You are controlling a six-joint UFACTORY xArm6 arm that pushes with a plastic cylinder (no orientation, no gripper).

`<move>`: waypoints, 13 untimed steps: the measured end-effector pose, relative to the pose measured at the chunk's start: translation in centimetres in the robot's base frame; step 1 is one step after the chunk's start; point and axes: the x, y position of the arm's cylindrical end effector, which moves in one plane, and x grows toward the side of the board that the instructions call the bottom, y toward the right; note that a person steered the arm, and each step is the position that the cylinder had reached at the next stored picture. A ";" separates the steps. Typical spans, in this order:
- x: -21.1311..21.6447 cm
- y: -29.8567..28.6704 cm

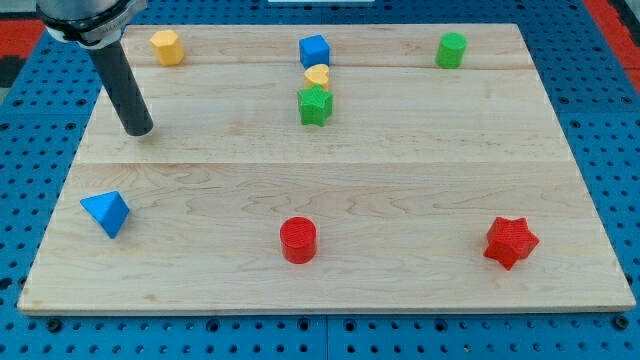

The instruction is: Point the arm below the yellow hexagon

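The yellow hexagon (167,46) sits near the view's top left of the wooden board (330,190). My tip (140,130) rests on the board below the hexagon and slightly to its left, clearly apart from it. The dark rod slants up to the view's top left corner. No block touches the tip.
A blue cube (314,50), a small yellow block (317,75) and a green star (314,104) cluster at top centre. A green cylinder (451,49) is at top right. A blue triangular block (106,213), a red cylinder (298,240) and a red star (510,241) lie along the bottom.
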 end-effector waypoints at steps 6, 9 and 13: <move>-2.4 0.0; -5.7 0.0; -8.0 0.0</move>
